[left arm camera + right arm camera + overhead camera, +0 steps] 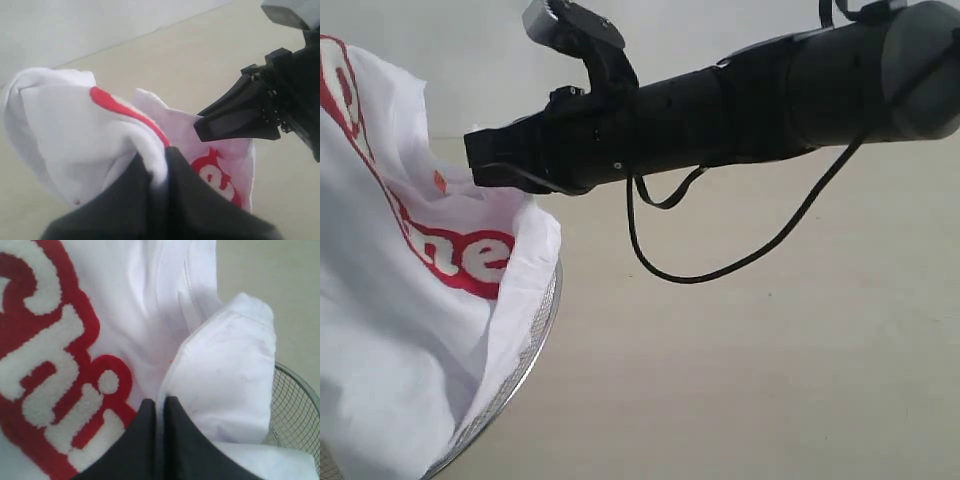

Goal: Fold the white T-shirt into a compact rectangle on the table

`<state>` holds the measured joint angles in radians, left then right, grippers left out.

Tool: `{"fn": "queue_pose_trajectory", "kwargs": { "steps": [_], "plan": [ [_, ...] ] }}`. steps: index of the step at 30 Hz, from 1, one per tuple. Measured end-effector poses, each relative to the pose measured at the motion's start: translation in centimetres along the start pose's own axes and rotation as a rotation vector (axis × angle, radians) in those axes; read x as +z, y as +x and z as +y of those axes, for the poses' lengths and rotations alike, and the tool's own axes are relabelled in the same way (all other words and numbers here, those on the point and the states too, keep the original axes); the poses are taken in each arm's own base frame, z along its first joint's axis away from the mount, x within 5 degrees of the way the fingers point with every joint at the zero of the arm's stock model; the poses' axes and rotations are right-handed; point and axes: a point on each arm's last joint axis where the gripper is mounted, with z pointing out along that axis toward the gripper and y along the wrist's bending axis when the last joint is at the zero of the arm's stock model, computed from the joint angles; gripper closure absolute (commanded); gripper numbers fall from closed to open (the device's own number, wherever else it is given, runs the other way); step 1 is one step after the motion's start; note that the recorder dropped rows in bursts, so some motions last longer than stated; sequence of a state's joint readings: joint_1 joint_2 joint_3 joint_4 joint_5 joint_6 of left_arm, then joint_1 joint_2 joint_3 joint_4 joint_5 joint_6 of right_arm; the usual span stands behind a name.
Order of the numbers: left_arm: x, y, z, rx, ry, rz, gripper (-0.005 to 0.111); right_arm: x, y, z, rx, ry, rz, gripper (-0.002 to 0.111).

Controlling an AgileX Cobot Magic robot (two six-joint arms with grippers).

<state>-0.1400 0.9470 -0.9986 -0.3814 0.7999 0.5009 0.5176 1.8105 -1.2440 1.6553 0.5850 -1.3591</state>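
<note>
The white T-shirt [380,300] hangs bunched at the left, its red print and small orange neck tag showing, and drapes over a basket rim. My left gripper [155,160] is shut on a fold of the white T-shirt [65,125]; it is out of sight in the exterior view. My right gripper [475,160] reaches across from the right to the shirt's upper edge. In the right wrist view my right gripper [159,402] has its jaws pressed together on a hemmed fold of the white T-shirt [225,370], beside the red letters. The right gripper's closed tip [200,127] also shows in the left wrist view.
A round metal wire-mesh basket [535,340] sits under the shirt; its mesh [295,405] shows in the right wrist view. The pale beige table [770,350] stretches right of it. A black cable [720,270] loops below the right arm.
</note>
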Motion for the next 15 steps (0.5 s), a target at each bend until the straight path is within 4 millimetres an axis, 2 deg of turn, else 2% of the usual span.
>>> {"fn": "queue_pose_trajectory", "kwargs": {
  "steps": [8,15],
  "plan": [
    [-1.1,-1.5,0.1,0.030,-0.015,-0.058,0.102,-1.7,-1.6,1.7,-0.037,-0.010,-0.055,0.108],
    [-2.3,-2.9,0.0,0.048,-0.026,-0.109,0.102,-4.5,-3.5,4.1,-0.105,-0.013,-0.102,0.108]
  ]
}}
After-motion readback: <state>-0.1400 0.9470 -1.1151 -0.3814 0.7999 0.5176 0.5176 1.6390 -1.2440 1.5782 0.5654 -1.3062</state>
